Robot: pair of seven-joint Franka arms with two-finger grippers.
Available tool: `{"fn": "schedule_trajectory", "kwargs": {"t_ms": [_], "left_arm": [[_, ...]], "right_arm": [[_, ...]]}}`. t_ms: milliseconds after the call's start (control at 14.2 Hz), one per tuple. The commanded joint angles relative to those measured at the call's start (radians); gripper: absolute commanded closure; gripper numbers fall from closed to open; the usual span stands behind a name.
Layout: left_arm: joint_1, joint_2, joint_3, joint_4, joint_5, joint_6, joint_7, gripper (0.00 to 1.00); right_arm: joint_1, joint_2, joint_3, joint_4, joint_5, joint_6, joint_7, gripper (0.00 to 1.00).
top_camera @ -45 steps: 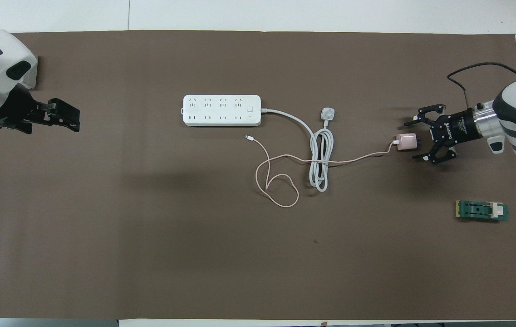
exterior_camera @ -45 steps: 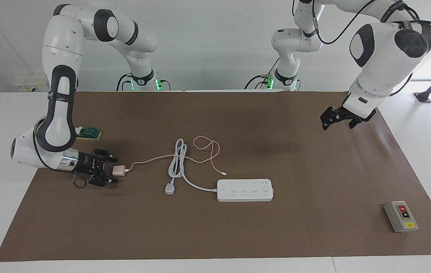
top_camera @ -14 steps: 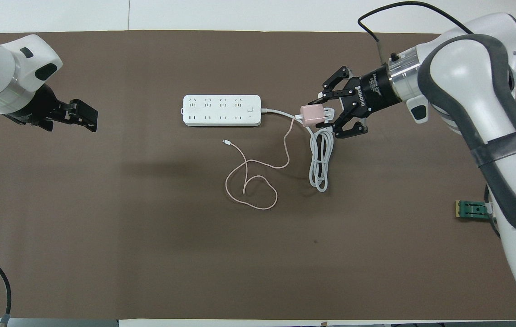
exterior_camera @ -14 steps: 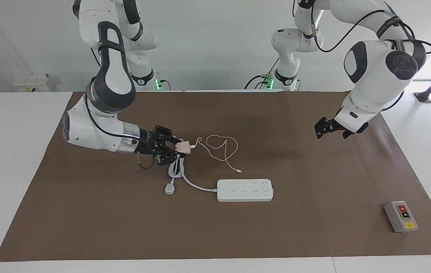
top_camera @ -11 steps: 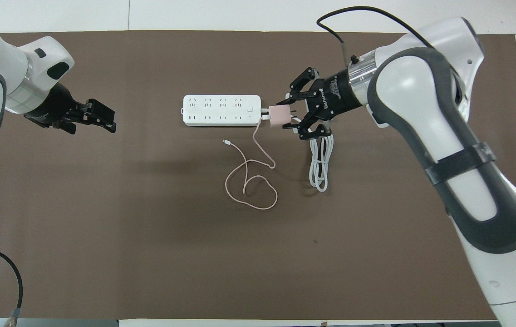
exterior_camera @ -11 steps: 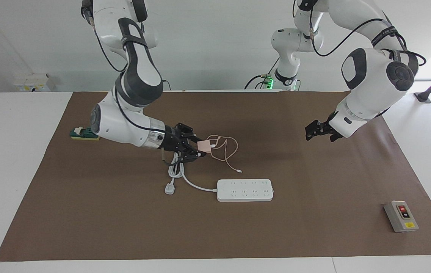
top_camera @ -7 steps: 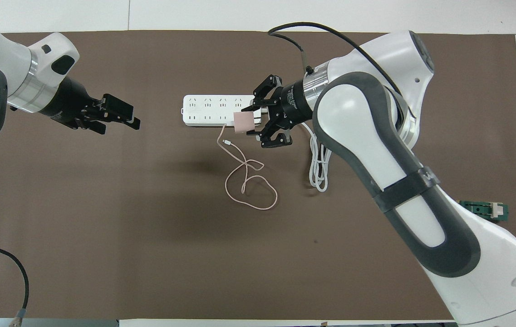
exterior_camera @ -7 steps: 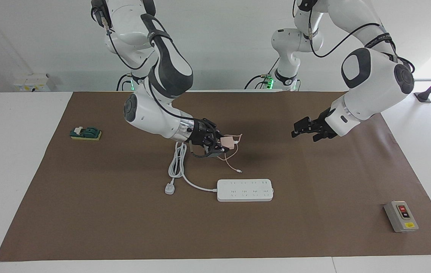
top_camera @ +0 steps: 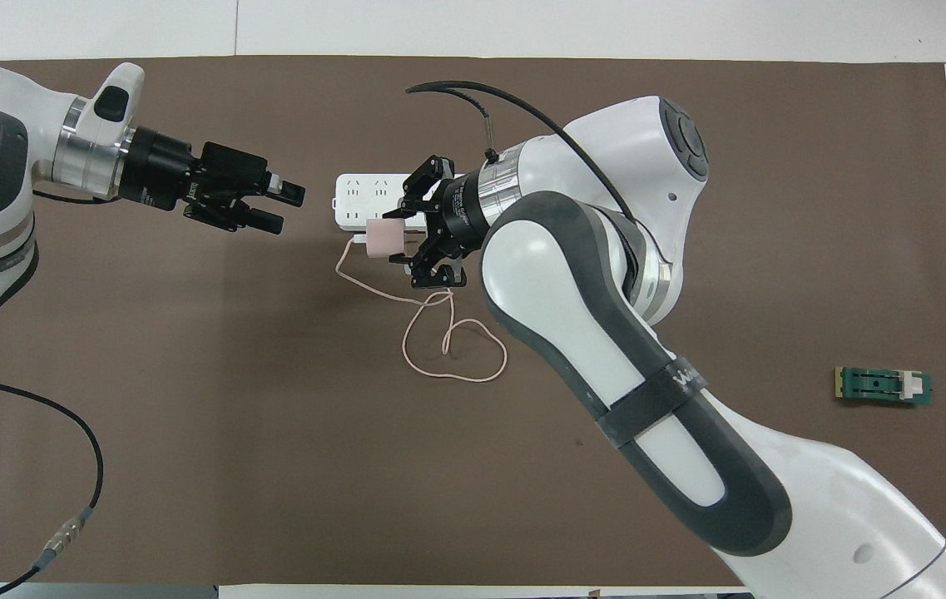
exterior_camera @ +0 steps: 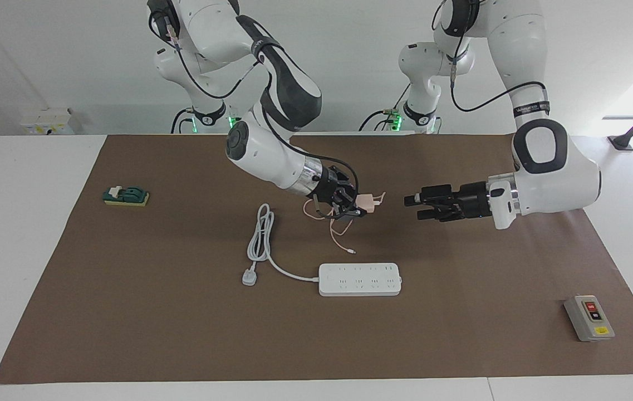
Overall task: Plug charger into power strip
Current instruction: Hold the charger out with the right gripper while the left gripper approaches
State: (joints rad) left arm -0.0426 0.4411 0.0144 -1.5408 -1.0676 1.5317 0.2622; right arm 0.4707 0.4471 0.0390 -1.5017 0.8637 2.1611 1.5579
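The right claw (exterior_camera: 362,205) is gripping the charger (exterior_camera: 370,203) in the air, over the bench (exterior_camera: 182,312) and short of the power strip (exterior_camera: 359,279). The left claw (exterior_camera: 412,203) is hanging released, facing it. Best to turn the prongs downward, line them up over one socket, then press straight down.

two high cameras, one facing the robots, one steeply overhead, both sharing the brown mat (exterior_camera: 182,334)

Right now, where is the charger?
The charger is up in the air, held in the right gripper, with the open left gripper facing it.
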Motion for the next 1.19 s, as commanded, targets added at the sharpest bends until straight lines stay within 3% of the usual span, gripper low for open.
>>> {"fn": "schedule_trajectory", "kwargs": {"t_ms": [0,211,491,912,1123], "left_arm": [[0.043,0.053,-0.005,-0.033,-0.171,-0.061,0.072,0.0],[0.046,0.054,-0.002,-0.149,-0.345,-0.056,0.191,0.0],[0.044,0.001,-0.001,-0.307,-0.431,-0.044,0.305,0.0],[0.03,-0.177,0.001,-0.58,-0.53,0.103,0.402,0.0],[0.014,-0.174,0.001,-0.613,-0.58,0.103,0.491,0.0]], "right_arm": [[0.022,-0.004,-0.004,-0.008,0.018,0.029,0.031,1.0],[0.054,0.016,-0.004,0.0,0.018,0.092,0.045,1.0],[0.054,0.047,-0.004,0.017,0.014,0.089,0.05,1.0],[0.063,0.153,-0.004,0.152,0.005,0.094,0.079,1.0],[0.089,0.154,-0.005,0.156,0.003,0.102,0.086,1.0]]}}
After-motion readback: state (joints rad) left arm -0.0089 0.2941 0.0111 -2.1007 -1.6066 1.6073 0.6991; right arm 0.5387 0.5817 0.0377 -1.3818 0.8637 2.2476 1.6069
